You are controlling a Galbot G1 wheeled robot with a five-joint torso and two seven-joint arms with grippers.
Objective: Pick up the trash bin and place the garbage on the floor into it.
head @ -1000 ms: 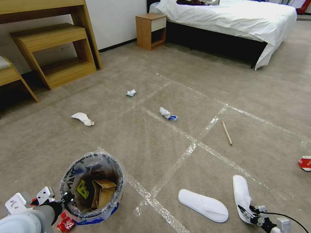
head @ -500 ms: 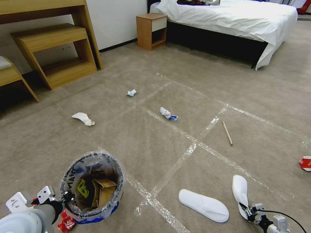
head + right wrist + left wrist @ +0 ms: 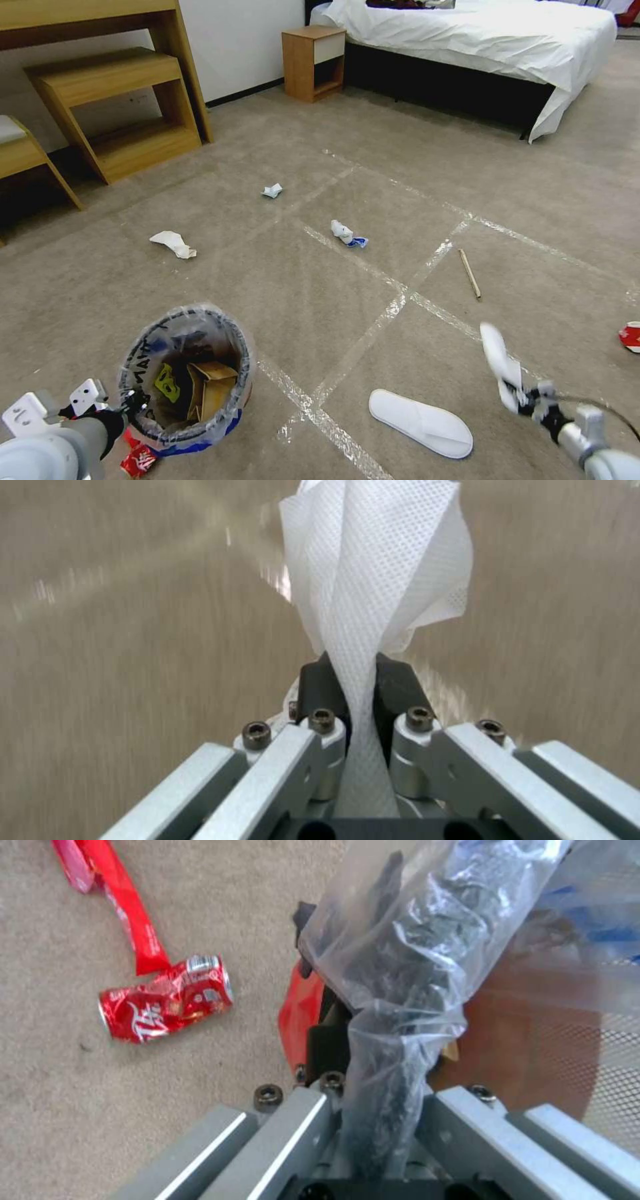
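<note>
In the head view we see our left gripper [image 3: 127, 405] at the lower left, clamped on the near rim of the small round red trash bin [image 3: 189, 377] with its crinkly clear plastic liner. A brown cardboard box [image 3: 212, 387] sits inside it. A crushed red can [image 3: 139, 459] lies on the beige-brown taped carpet floor [image 3: 300, 293] just beside the bin's base. Our right gripper [image 3: 527, 399] at the lower right has its jaws closed on the toe of a white fabric slipper [image 3: 500, 363], which is lifted off the carpet with its heel up. The second white slipper [image 3: 420, 423] lies flat between the two arms. Farther off on the carpet lie a thin wooden stick [image 3: 469, 273], a white wad with blue print [image 3: 347, 234], a crumpled white tissue [image 3: 173, 243], a small white paper scrap [image 3: 271, 191] and, at the right edge, a red and white carton [image 3: 629, 335].

In the left wrist view we see the jaws pinched tight over the liner and the bin's red wall [image 3: 303, 1015], with the can [image 3: 167, 1005] and a red wrapper strip [image 3: 127, 915] on the carpet nearby.

In the right wrist view we see the black pads [image 3: 320, 685] squeezed on the slipper's dotted fabric [image 3: 380, 570], the carpet below it.
</note>
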